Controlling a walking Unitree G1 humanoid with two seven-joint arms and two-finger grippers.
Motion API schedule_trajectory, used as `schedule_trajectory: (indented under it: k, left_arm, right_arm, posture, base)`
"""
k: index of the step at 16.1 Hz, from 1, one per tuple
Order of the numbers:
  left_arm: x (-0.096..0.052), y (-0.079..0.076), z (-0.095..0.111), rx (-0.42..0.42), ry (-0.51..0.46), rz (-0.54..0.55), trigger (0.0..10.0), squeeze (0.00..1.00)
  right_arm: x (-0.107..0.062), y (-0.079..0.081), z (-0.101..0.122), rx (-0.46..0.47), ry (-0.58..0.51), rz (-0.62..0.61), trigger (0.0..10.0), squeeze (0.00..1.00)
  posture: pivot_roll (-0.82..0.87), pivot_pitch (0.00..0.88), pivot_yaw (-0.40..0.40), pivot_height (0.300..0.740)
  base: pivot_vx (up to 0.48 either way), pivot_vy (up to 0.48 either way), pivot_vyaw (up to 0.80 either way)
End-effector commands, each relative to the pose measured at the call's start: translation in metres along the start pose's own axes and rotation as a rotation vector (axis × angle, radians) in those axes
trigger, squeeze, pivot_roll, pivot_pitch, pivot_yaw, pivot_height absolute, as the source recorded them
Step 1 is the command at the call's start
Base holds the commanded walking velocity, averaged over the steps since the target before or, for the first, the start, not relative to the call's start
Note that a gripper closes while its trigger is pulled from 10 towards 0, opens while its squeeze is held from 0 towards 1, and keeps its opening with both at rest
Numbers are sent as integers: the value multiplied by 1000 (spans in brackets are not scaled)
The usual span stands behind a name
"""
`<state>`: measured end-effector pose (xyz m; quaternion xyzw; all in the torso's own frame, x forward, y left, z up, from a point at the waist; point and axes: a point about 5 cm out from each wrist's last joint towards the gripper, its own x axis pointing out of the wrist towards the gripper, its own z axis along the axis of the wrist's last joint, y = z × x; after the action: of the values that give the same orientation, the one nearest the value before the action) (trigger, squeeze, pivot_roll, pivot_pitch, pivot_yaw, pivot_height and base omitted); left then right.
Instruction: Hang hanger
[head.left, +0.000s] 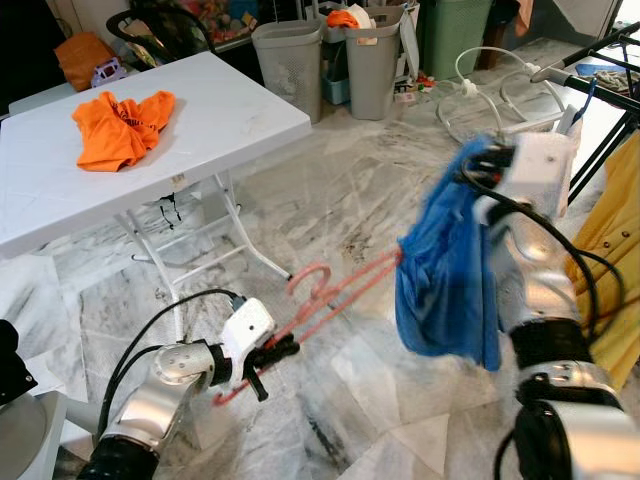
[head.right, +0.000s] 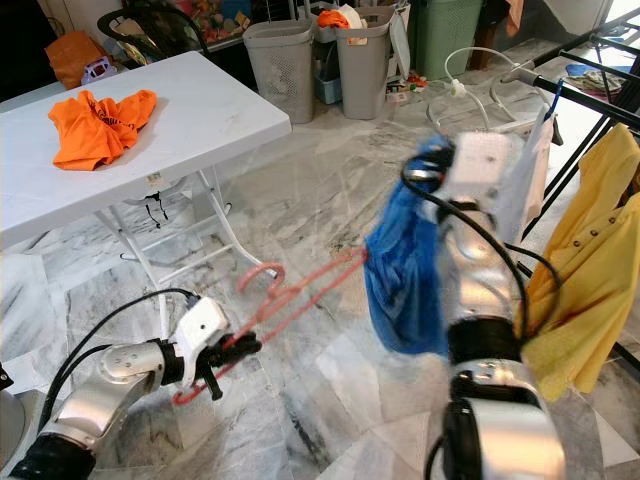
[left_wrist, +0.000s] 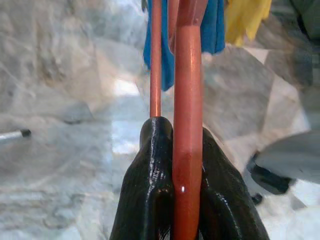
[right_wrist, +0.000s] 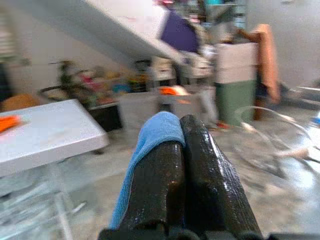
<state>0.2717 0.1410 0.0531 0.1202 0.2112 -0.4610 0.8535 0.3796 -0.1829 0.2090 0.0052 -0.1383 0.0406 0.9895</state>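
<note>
Marble floor (head.left: 350, 200), white folding table (head.left: 230, 110), 2 grey laundry bins (head.left: 290, 60).
Left end effector (head.left: 268, 358) clamps the pink hanger (head.left: 330, 295) low; right end effector (right_wrist: 180, 165) pinches the blue garment (head.left: 445, 270), which hides the hanger's far end.

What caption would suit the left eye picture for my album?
Left tool grips a pink hanger while the right tool lifts a blue garment on it, beside a white table.
</note>
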Motion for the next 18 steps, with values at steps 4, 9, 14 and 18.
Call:
schedule_trajectory:
  k: [4, 9, 14, 18]
  left_arm:
    - [0, -2, -12, 27, 126, -38, 0, 0]
    - [13, -17, 0, 87, 107, -151, 0, 0]
    - [19, -29, 10, 98, 26, -244, 0, 0]
    - [13, -38, 16, 81, -35, -336, 0, 0]
  right_arm:
    - [5, 21, 26, 210, -81, 200, 0, 0]
    - [14, 9, 28, 284, -87, -14, 0, 0]
    - [6, 34, 0, -14, 84, 151, 0, 0]
    - [-9, -9, -36, -150, 268, -47, 0, 0]
  posture:
    - [-157, 9, 98, 740]
    - [-163, 3, 104, 740]
    - [-168, 7, 102, 740]
    - [-168, 7, 102, 740]
  base:
    - [0, 0, 0]
    - [0, 0, 0]
    - [0, 0, 0]
    - [0, 0, 0]
